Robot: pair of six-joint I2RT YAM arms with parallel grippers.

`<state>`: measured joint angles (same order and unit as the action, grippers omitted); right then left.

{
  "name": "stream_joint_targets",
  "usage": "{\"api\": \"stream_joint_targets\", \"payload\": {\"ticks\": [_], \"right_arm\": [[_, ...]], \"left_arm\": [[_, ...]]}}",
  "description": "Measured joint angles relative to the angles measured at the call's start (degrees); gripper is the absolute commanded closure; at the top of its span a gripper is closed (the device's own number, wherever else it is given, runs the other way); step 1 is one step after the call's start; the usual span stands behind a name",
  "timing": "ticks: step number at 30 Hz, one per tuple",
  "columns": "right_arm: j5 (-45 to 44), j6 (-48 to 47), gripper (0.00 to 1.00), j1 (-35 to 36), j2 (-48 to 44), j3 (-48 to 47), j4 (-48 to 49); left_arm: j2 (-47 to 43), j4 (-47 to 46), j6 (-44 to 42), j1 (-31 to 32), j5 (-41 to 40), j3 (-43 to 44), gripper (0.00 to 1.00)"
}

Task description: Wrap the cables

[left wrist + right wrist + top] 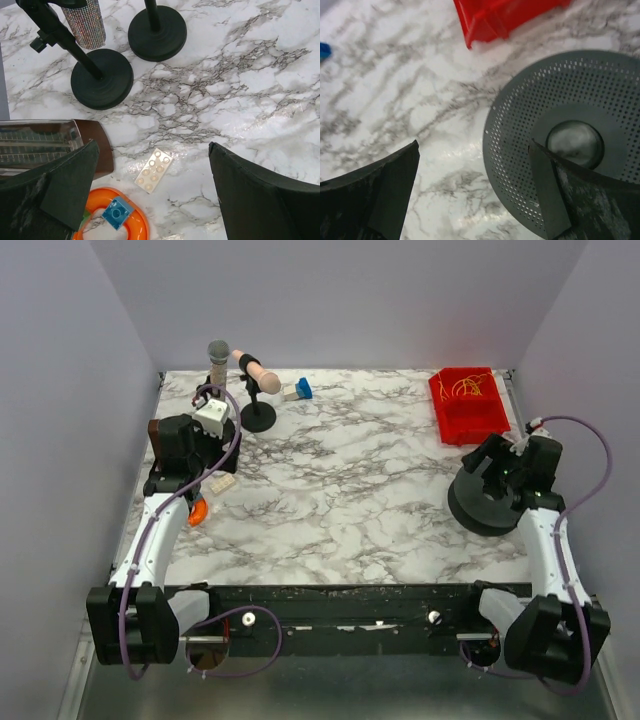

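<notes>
At the far right corner of the marble table (pixel 340 490), seen from above, the cables (pixel 468 388) lie as a loose tangle of thin yellow strands inside a red tray (pixel 465 422), well apart from both arms. The left gripper (pixel 195 455) hangs over the left side near a white brick (pixel 222 482) and an orange ring (pixel 197 512), with a microphone (pixel 247 365) on its stand farther back. The right gripper (pixel 500 472) sits over a dark disc (pixel 480 512) on the near side of the tray. In the left wrist view the left gripper (pixel 152 146) has its fingers (pixel 65 190) spread wide and empty (only marble and the white brick (pixel 153 170) below). A toaster (pixel 40 140) lies to the left, the orange ring (pixel 115 192) holds a blue brick (pixel 117 214), and two black stand bases (pixel 102 78) stand beyond. In the right wrist view the right gripper (pixel 474 145) is likewise spread and grasps nothing, one finger (pixel 570 200) over the dark disc (pixel 520 130), which is full of small holes. A corner of the red tray (pixel 490 20) shows, but the cables cannot be seen here.
</notes>
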<state>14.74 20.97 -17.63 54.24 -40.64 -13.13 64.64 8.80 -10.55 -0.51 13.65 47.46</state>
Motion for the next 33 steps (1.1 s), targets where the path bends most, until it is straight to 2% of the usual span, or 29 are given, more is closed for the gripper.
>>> {"api": "stream_joint_targets", "payload": {"ticks": [3,9,14,21,25,33], "right_arm": [[-4.13,-2.19,0.00,3.19,7.58,-2.08,-4.94],[-12.46,-5.95,0.00,3.43,18.71,-9.20,-14.91],[-13.88,-8.04,0.00,6.21,21.97,-13.86,-17.22],[-13.33,-9.07,0.00,7.78,29.42,-15.30,-21.79],[-12.70,-9.51,0.00,7.80,30.18,-16.50,-22.53],[-1.20,-10.08,0.00,10.64,30.80,-15.30,-20.59]], "left_arm": [[0.00,2.40,-0.33,0.00,0.33,1.55,0.01],[0.50,5.46,-0.55,1.16,1.03,1.90,0.01],[1.49,6.12,-0.81,2.25,1.01,1.90,0.01],[2.03,6.58,-1.03,2.25,1.01,1.90,0.01],[2.03,7.21,-1.07,2.25,0.96,1.92,0.01],[2.19,8.07,-1.68,2.23,0.28,3.23,0.01]]}}
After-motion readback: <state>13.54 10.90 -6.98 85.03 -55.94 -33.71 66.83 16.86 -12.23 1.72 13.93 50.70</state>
